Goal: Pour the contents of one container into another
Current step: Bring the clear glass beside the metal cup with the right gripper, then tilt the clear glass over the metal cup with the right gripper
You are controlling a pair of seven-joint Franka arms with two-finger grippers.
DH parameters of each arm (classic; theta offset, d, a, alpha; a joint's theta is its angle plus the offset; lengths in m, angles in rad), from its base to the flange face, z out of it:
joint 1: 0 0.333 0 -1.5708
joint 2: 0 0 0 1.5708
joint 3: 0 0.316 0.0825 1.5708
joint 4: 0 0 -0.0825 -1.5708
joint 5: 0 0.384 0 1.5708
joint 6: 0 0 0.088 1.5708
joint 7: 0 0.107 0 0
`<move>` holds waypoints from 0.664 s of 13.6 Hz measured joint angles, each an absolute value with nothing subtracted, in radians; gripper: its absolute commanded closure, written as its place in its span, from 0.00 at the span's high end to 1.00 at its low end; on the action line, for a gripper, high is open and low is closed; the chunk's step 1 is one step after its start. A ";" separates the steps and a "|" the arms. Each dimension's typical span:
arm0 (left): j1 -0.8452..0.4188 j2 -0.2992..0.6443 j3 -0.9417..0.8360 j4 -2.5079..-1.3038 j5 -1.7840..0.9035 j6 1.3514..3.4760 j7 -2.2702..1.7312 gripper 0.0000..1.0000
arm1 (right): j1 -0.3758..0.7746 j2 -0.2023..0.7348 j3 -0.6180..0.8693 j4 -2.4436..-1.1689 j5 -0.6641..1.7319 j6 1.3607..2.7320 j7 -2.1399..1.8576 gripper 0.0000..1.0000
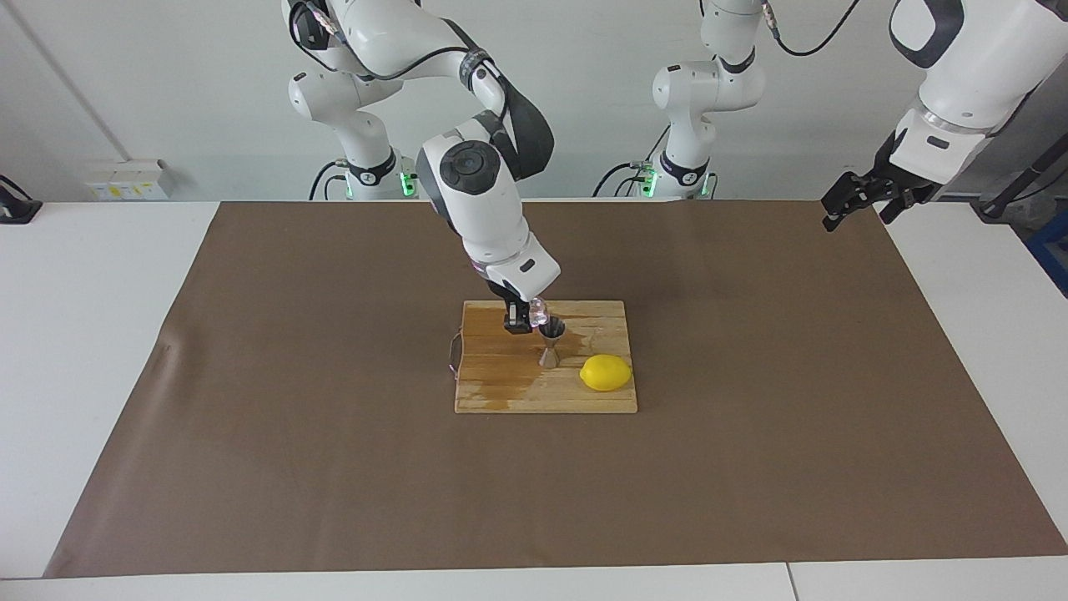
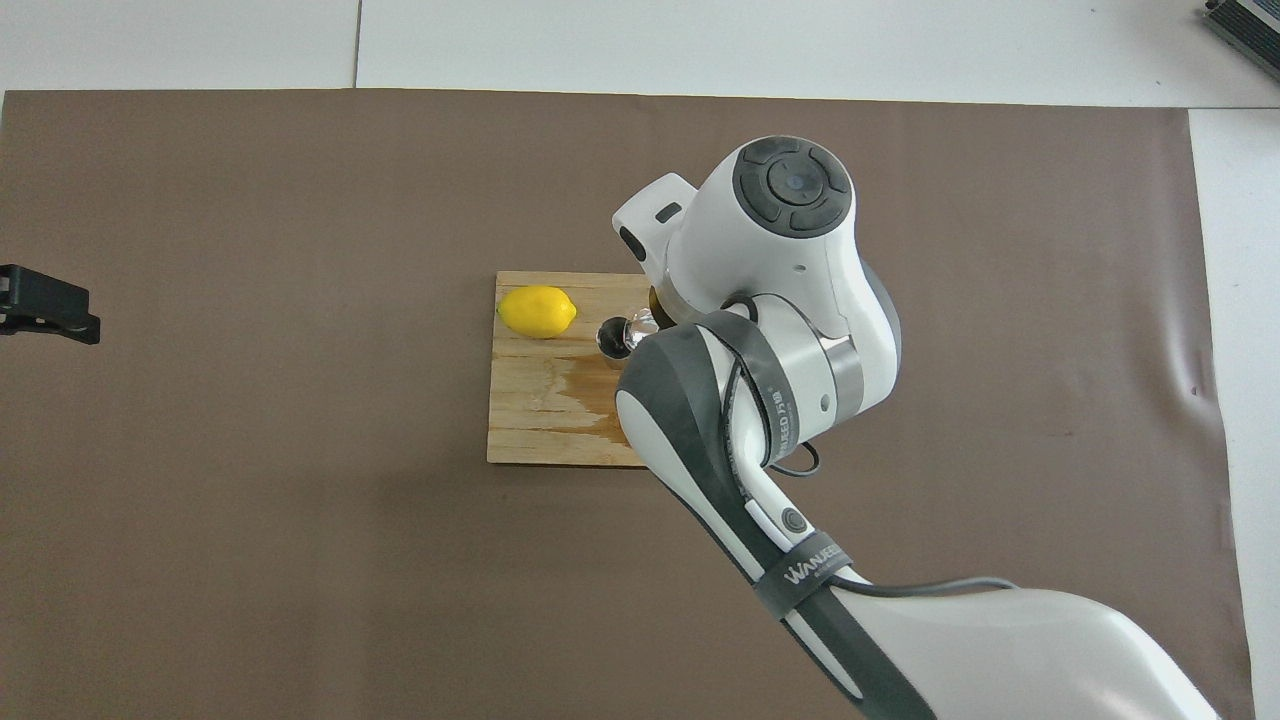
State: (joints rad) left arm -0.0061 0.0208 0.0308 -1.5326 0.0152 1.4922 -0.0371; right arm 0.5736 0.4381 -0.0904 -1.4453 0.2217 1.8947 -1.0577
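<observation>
The steel jigger [image 1: 551, 343] stands upright on the wooden cutting board [image 1: 501, 392]; its rim shows in the overhead view [image 2: 607, 338]. My right gripper [image 1: 527, 318] is shut on the tiny clear glass cup [image 1: 538, 313] and holds it tilted over the jigger's mouth. The cup shows in the overhead view [image 2: 640, 325] right beside the jigger's rim, and the right arm hides the gripper there. My left gripper [image 1: 855, 203] waits raised over the mat's edge at the left arm's end and shows in the overhead view [image 2: 45, 305].
A yellow lemon [image 1: 606, 372] lies on the board beside the jigger, toward the left arm's end; it shows in the overhead view [image 2: 537, 311]. A wet patch [image 1: 505, 386] darkens the board. A brown mat [image 1: 334, 467] covers the table.
</observation>
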 measured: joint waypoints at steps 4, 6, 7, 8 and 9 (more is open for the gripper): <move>-0.006 0.021 0.031 -1.533 0.015 1.492 -0.037 1.00 | 0.578 0.457 -0.090 -1.403 0.198 1.856 -1.034 0.30; -0.006 0.021 0.031 -1.533 0.015 1.492 -0.037 1.00 | 0.588 0.465 -0.090 -1.394 0.178 1.842 -1.023 0.30; -0.006 0.021 0.031 -1.533 0.015 1.492 -0.037 1.00 | 0.594 0.470 -0.090 -1.387 0.166 1.834 -1.011 0.30; -0.006 0.021 0.031 -1.533 0.015 1.492 -0.037 1.00 | 0.599 0.474 -0.090 -1.378 0.160 1.827 -1.005 0.30; -0.006 0.021 0.031 -1.533 0.015 1.492 -0.037 1.00 | 0.602 0.478 -0.090 -1.367 0.157 1.821 -1.003 0.30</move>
State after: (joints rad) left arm -0.0061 0.0208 0.0308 -1.5327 0.0152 1.4922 -0.0371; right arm 0.6017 0.4777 -0.0904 -1.3673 0.1568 1.8210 -1.0031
